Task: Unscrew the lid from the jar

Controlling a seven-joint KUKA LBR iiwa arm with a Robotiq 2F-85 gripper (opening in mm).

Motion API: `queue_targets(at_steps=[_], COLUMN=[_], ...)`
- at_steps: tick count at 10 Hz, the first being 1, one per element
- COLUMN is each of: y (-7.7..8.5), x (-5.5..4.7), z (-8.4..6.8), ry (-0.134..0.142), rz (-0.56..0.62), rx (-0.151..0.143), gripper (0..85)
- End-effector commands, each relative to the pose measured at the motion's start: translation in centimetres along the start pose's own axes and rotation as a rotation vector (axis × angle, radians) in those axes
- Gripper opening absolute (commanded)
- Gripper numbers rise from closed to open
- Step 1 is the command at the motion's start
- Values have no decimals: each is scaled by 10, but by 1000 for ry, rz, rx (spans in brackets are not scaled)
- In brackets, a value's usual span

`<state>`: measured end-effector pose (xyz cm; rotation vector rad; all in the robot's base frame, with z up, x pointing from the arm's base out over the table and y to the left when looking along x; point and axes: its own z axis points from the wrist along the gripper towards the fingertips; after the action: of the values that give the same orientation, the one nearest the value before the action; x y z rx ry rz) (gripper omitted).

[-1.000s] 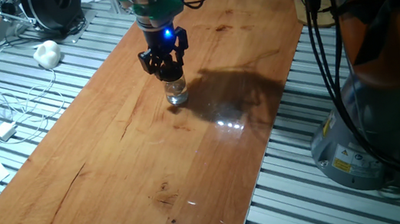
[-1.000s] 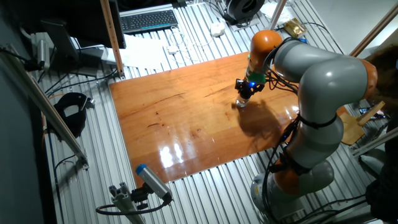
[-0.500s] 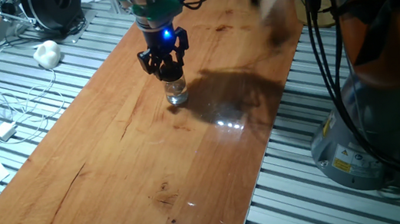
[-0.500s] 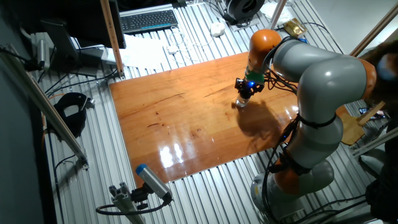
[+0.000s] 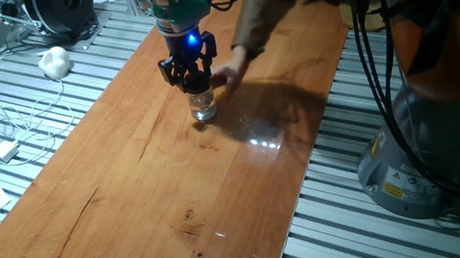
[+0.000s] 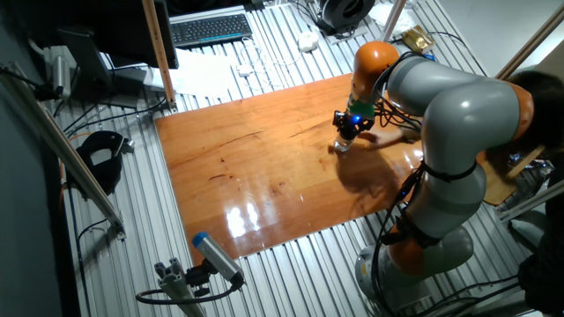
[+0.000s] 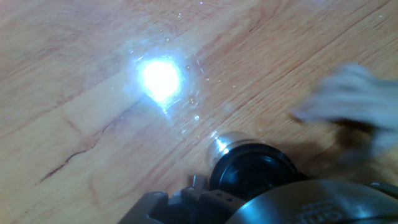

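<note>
The small clear jar (image 5: 203, 108) stands upright on the wooden table (image 5: 157, 183), near its far end. Its black lid (image 5: 197, 86) sits on top, and my gripper (image 5: 193, 80) comes straight down over it with the fingers closed against the lid's sides. In the other fixed view the gripper (image 6: 346, 130) sits just above the jar (image 6: 341, 146). The hand view looks down on the round black lid (image 7: 252, 174) with a sliver of glass (image 7: 222, 144) beside it; the fingers show at the bottom edge.
A person's hand (image 5: 228, 76) and arm reach in from the far right, right beside the jar; the hand shows blurred in the hand view (image 7: 348, 102). A bright light glare (image 7: 160, 79) lies on the wood. Cables and a white object (image 5: 54, 61) lie off the table's left.
A person's arm has swung in from the upper right and its hand is now next to the jar. My gripper, the lid and the jar have stayed in place.
</note>
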<state>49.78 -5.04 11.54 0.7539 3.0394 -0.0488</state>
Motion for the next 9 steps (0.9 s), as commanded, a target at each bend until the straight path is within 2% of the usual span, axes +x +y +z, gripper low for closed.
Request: queue_targets(at_steps=[1, 4, 5, 7, 8, 9], y=[0, 0, 0, 0, 0, 0], x=[0, 0, 0, 0, 0, 0], z=[0, 0, 0, 0, 0, 0], ry=[1, 4, 1, 3, 5, 8], rz=[-8, -22, -40, -96, -129, -165], rx=[2, 2, 4, 16, 14, 12], gripper=[510, 510, 340, 340, 170, 170])
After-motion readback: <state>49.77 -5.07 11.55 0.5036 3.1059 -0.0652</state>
